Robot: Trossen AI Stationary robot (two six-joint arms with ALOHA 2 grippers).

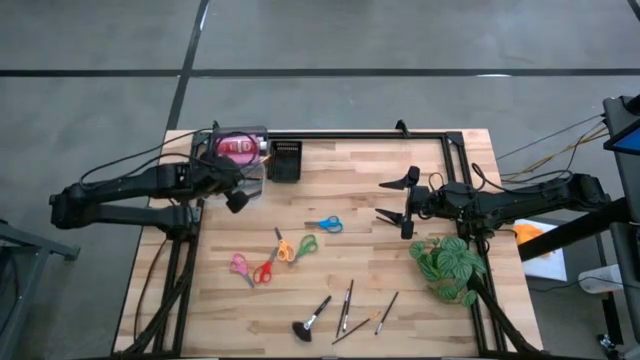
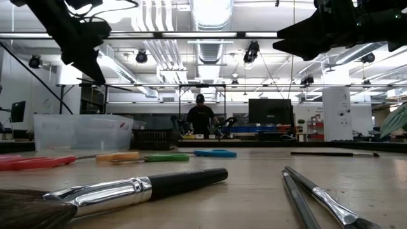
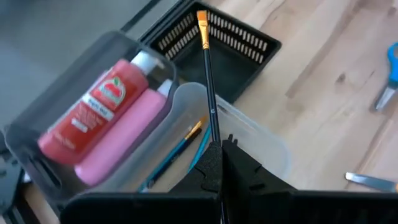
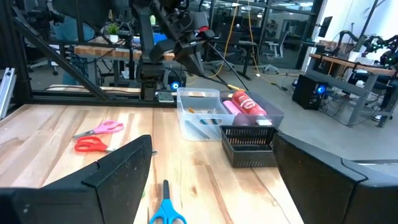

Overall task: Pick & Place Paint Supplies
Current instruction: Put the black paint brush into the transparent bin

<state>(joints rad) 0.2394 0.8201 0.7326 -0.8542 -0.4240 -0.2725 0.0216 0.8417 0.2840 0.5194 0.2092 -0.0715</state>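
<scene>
My left gripper is shut on a thin black-handled brush with an orange-bristled tip. It hovers slanting down over the near end of the clear tub. In the tub lie a few thin brushes, and in the grey bin beside it a red bottle and a pink bottle. Blue scissors, orange and green scissors and pink and red scissors lie flat on the table. A few brushes lie near the front edge. My right gripper waits open at mid-right. My left gripper pinches the brush's black handle between its two fingers. The brush runs on ahead of the fingertips, bristle end farthest from them. It is lifted clear, above the tub's rim and the black basket.
A black slotted basket stands right of the tub at the far edge. A green leafy plant sits at the right, below my right arm. Bare wood lies between the scissors and my right gripper. A person stands in the room behind.
</scene>
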